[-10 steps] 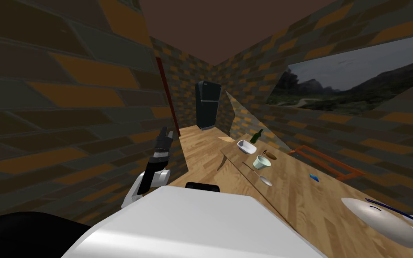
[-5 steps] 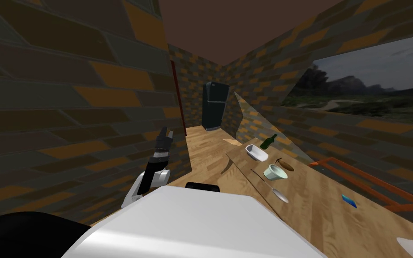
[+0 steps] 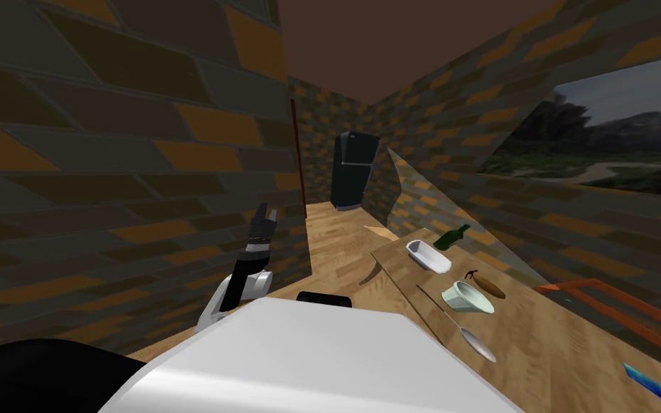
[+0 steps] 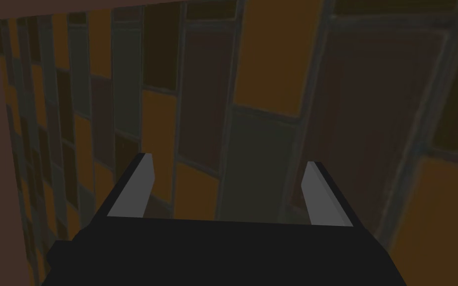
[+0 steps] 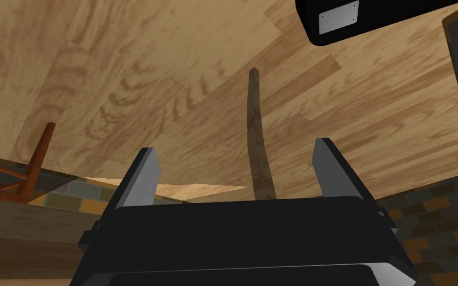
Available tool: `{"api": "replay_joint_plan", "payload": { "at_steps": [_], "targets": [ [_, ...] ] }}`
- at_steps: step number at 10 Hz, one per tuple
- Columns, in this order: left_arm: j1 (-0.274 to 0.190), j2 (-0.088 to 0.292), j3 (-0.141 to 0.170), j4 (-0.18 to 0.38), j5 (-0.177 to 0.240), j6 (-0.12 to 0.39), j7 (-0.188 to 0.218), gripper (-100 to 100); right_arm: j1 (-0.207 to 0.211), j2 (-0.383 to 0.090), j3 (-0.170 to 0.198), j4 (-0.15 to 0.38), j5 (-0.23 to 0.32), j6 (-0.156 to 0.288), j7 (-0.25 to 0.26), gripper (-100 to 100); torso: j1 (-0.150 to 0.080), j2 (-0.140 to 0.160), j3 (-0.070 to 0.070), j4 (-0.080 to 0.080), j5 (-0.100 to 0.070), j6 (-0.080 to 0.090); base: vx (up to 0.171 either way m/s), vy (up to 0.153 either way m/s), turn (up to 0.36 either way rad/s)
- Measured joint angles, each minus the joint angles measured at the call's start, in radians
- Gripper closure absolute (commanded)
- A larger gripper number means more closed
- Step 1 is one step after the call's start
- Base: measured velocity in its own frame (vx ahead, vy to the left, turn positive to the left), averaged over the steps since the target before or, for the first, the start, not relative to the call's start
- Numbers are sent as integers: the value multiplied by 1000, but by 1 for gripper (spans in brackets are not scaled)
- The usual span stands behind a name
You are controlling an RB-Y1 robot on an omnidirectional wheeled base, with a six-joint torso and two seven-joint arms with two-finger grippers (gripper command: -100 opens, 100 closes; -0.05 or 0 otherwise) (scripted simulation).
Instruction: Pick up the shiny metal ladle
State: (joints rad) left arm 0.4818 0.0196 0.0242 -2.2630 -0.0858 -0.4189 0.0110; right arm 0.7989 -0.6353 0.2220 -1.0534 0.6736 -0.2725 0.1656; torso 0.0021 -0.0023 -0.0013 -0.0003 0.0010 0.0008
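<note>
- ladle [image 3: 465, 333] lies on table [image 3: 551, 351], my 2 o'clock, just beside pale cup [image 3: 469, 297], untouched
- left gripper [image 3: 267, 211] up at 11 o'clock, fingers apart, empty
- right gripper [image 5: 236, 178] spread wide too, holding nothing
- imo reach + grab both left to do

Wooden table [image 3: 558, 344] along the right wall. On it, from the far end:
- green bottle [image 3: 452, 237], with a white dish [image 3: 428, 256] just beside it
- pale green bowl [image 3: 469, 297], with a brown oblong thing [image 3: 489, 286] close behind it
- blue card [image 3: 646, 381], well apart from the rest

Orange frame [image 3: 623, 307] beyond the table. Black fridge [image 3: 354, 171] at the far wall. Wood-plank floor [image 3: 333, 247]. Landscape window [image 3: 609, 147] in the right brick wall.
</note>
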Motion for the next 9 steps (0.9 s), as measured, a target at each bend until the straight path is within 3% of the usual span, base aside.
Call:
{"api": "replay_joint_plan", "payload": {
  "at_steps": [3, 5, 9],
  "targets": [
    [0, 0, 0, 0, 0, 0, 0, 0, -4, -20, 8, 79, 30, -9, 11, -100, -1, 1, 1, 0, 0, 1, 42, 29, 110],
    [0, 0, 0, 0, 0, 0, 0, 0, -16, -32, 1, 171, 52, -38, 34, -100, -1, 0, 0, 0, 0, 0, 58, 37, 192],
    [0, 0, 0, 0, 0, 0, 0, 0, -31, -102, 26, 333, 109, -58, 45, -100, 1, -3, -2, -1, 0, 0, 103, 50, 237]
  ]
}}
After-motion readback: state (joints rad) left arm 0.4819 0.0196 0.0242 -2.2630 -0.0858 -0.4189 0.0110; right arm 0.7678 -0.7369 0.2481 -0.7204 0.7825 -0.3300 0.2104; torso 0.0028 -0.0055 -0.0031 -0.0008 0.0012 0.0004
